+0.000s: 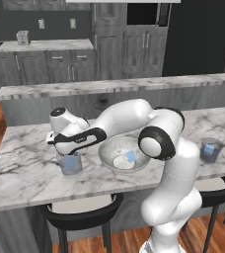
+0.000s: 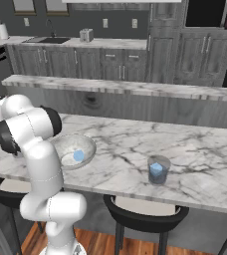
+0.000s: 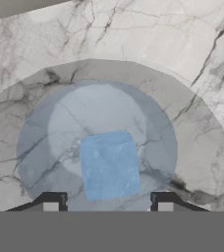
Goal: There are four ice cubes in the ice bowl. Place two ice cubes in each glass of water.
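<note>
My gripper (image 1: 66,153) hangs open just above the left glass of water (image 1: 71,165), which stands on the marble counter left of the ice bowl (image 1: 106,149). One pale blue ice cube (image 3: 109,165) lies inside that glass (image 3: 45,113), below my spread fingertips (image 3: 52,202) and free of them. The metal ice bowl (image 2: 88,144) holds one visible ice cube (image 1: 131,156) (image 2: 78,156). To the right, the other glass of water (image 1: 210,149) (image 2: 158,170) has an ice cube (image 2: 156,169) in it.
The marble counter (image 1: 25,168) carries a raised ledge (image 1: 109,86) behind it. Dark stools (image 1: 80,215) stand under its front edge. My own arm crosses above the bowl. Cabinets and a toaster (image 2: 86,35) sit far back.
</note>
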